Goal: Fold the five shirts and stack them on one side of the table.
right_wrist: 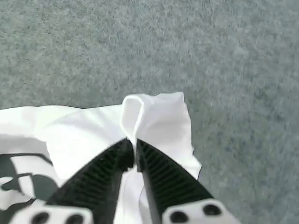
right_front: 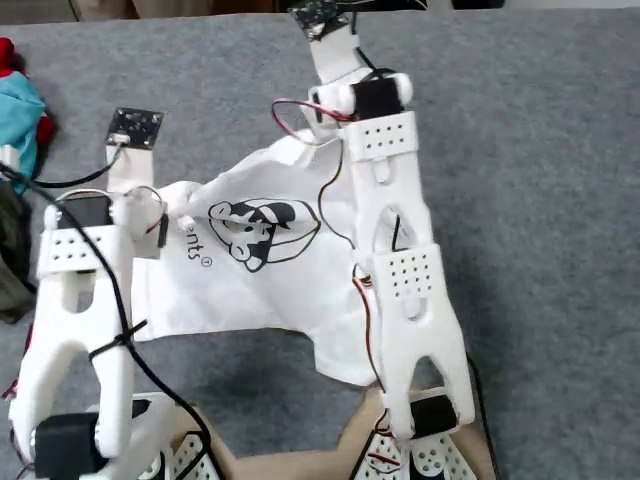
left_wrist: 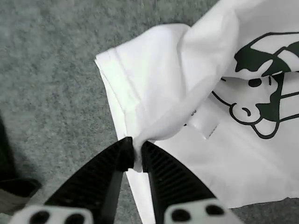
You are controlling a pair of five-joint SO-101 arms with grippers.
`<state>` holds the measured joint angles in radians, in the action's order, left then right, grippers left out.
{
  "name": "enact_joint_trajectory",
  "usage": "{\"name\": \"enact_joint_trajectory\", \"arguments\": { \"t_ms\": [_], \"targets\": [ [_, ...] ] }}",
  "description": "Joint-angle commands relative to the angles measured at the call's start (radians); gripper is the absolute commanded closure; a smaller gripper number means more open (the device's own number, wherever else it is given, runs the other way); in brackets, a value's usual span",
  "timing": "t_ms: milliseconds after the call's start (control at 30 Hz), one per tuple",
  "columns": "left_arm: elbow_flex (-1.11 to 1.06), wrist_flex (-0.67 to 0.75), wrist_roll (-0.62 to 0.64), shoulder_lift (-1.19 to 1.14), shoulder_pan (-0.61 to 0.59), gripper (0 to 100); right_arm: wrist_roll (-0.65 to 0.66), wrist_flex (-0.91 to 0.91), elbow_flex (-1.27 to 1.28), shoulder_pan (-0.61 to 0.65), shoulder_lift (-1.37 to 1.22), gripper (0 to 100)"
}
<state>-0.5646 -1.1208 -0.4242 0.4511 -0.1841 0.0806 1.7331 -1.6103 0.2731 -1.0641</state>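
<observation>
Shirt (right_front: 250, 290), one, white, on grey table (right_front: 520, 150), clamped in two claws, left gripper (left_wrist: 135, 151) and right gripper (right_wrist: 134, 154).

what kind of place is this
Probably a robot lab bench, not a home: a grey carpet-covered table, the left gripper and right gripper each shut on a white shirt, and more clothes heaped at the table's edge.
</observation>
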Motion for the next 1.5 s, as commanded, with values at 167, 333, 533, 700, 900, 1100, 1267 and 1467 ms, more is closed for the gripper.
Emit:
{"name": "enact_joint_trajectory", "arguments": {
  "t_ms": [167, 333, 533, 700, 900, 1100, 1267, 1467],
  "targets": [
    [0.041, 0.002, -0.141, 0.208, -0.031, 98, 0.012, 0.054, -0.044, -0.134, 0.211, 99.3],
    [-0.012, -0.006, -0.224, 0.314, -0.025, 98, 0.055, 0.057, -0.044, -0.173, 0.288, 99.3],
    [-0.101, -0.006, -0.265, 0.403, -0.032, 98, 0.097, 0.057, 0.147, -0.185, 0.424, 99.3],
    [-0.144, -0.006, -0.265, 0.456, -0.034, 98, 0.094, 0.055, 0.527, -0.185, 0.641, 99.4],
    [-0.203, -0.049, -0.264, 0.484, -0.031, 98, 0.100, 0.051, 0.885, -0.228, 0.905, 99.5],
    [-0.203, -0.169, -0.259, 0.519, -0.023, 98, 0.143, 0.034, 1.303, -0.239, 1.138, 99.5],
    [-0.203, -0.224, -0.259, 0.538, -0.026, 98, 0.161, -0.055, 1.675, -0.239, 1.349, 99.5],
    [-0.210, -0.262, -0.258, 0.541, -0.025, 98, 0.218, -0.147, 2.063, -0.242, 1.596, 99.5]
  ]
}}
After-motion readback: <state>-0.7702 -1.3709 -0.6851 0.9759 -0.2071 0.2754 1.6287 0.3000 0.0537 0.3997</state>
